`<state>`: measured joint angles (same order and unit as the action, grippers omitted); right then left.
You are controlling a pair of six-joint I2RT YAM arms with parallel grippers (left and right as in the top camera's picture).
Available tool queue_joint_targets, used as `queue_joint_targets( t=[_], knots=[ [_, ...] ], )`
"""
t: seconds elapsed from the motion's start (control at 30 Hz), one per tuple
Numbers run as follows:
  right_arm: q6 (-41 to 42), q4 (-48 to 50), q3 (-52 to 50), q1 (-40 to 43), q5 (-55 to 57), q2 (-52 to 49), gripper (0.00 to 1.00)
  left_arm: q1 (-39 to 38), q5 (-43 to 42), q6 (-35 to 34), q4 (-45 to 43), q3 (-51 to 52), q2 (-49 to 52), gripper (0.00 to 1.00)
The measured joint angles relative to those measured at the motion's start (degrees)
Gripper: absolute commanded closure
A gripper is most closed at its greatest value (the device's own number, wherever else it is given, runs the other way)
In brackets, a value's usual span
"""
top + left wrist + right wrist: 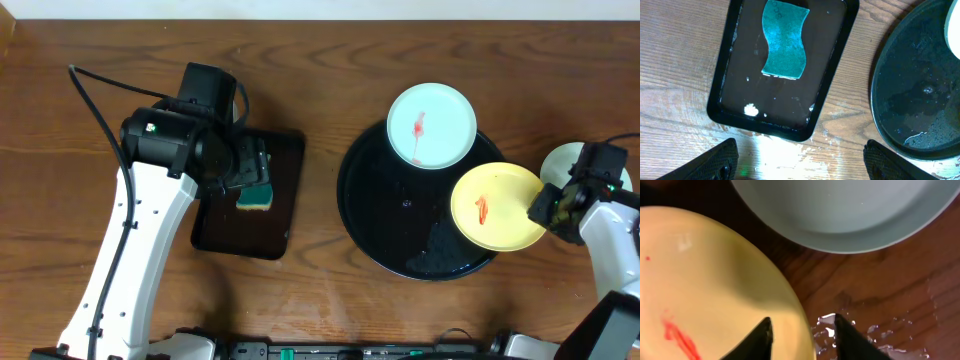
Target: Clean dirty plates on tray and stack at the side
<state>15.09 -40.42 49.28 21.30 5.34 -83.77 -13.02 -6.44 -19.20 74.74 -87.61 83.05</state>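
Right gripper (805,337) straddles the rim of the yellow plate (705,280), which overhangs the round tray (375,215) toward the counter's right edge, pinch not yet closed; cleaning looks barely begun, and the wide-spread left gripper (800,162) should next grasp the sponge (785,40).

Overhead, the right arm (612,215) covers most of the far-right mint plate (560,160), and the left gripper (250,172) hides part of the sponge (254,198). The left wrist view cuts the round tray (910,100) at its right edge. The right gripper (802,317) is still closing on the yellow plate (715,270).
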Motion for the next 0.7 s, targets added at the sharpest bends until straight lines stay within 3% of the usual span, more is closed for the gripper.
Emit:
queue_joint_targets(
  t=[0.1,0.3,0.53,0.7],
  knots=[
    [0.8,2.1,-1.2,0.0,-0.6,-1.4,0.99,0.0,0.0,0.0,0.0,0.0,0.0,0.19],
    [1.0,1.9,-2.1,-0.2,-6.1,-1.3,0.99,0.0,0.0,0.0,0.0,0.0,0.0,0.19],
    [0.3,-3.1,-2.1,-0.7,-15.0,6.8,0.99,0.0,0.0,0.0,0.0,0.0,0.0,0.19],
    [-1.3,-3.5,-2.9,-8.7,-18.5,8.1,0.99,0.0,0.0,0.0,0.0,0.0,0.0,0.19]
  ],
)
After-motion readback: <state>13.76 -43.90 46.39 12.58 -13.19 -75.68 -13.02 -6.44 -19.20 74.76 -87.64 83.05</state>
